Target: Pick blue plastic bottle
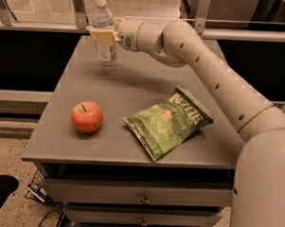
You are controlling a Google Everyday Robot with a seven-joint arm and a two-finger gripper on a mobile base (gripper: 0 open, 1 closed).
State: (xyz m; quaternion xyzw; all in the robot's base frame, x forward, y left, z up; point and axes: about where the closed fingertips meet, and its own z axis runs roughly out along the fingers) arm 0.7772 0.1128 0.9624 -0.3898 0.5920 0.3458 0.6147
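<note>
Grey table (134, 96) carries an apple (87, 117) and a green chip bag (168, 121) near the front. At the far left corner, the gripper (104, 36) is clamped around the middle of the blue plastic bottle (106, 52), whose base appears just clear of the surface. Risk: the smooth, thin walls may slip or buckle, and the bottle would drop near the edge.

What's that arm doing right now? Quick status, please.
Tool at far edge of grey table, shut on small clear plastic water bottle. Bottle upright, seemingly just off the surface. Red apple, green chip bag nearer, well clear.
</note>
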